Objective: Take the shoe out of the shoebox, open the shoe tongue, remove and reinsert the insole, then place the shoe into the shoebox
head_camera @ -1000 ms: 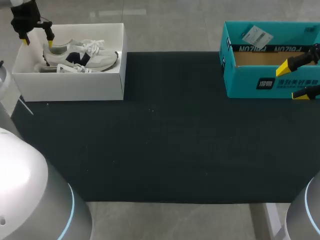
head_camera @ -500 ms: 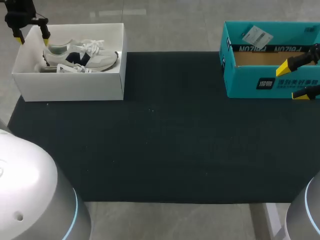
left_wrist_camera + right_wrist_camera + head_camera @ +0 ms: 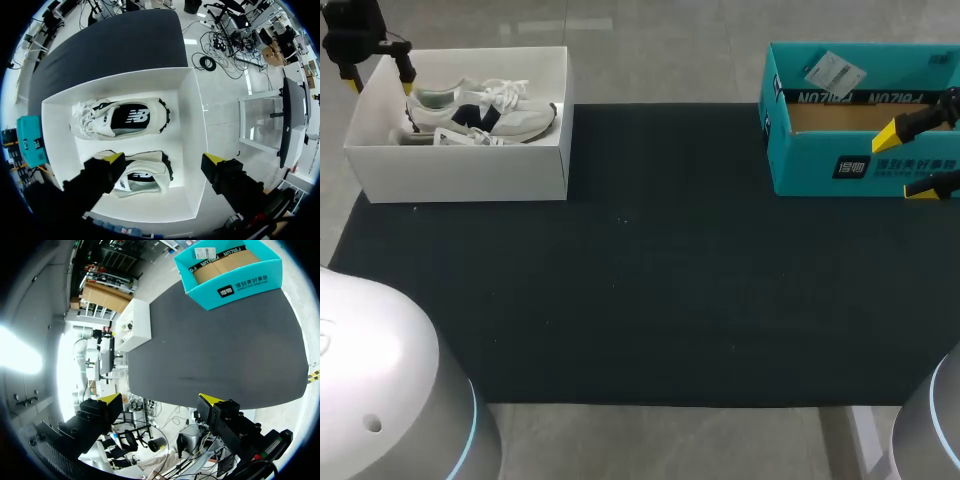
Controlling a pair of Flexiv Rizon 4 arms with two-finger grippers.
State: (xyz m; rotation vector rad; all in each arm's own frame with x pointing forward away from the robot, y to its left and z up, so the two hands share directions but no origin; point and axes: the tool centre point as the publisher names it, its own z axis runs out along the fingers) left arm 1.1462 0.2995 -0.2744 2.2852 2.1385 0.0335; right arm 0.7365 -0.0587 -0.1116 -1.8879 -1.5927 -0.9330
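1. Shoebox, white and lidless, sits at the far left corner of the black mat that covers the table.
2. Two sneakers lie inside it, both with toes to the right and heels to the left. The far sneaker, white and grey with a dark side patch, stands on its sole with the laces loose. The near sneaker lies just beside it and is partly hidden by the box wall in the head view.
3. The left wrist view looks straight down into the shoebox. It shows the far sneaker and the near sneaker side by side, with their treaded heels towards the heel-end wall.
4. The left gripper hangs above the far left corner of the shoebox. Its jaws stand wide apart with nothing gripped. In its own view the left gripper has one yellow tip over the far sneaker and the other out past the heel-end wall. I cannot tell whether either tip touches anything.
5. A teal cardboard box stands at the far right of the mat, brown inside, with a paper tag on its far rim.
6. The right gripper comes in from the right edge, over the near right part of the teal box. Its jaws are spread and hold nothing.
7. From the right wrist, the right gripper is up off the mat, with the teal cardboard box well ahead of it.
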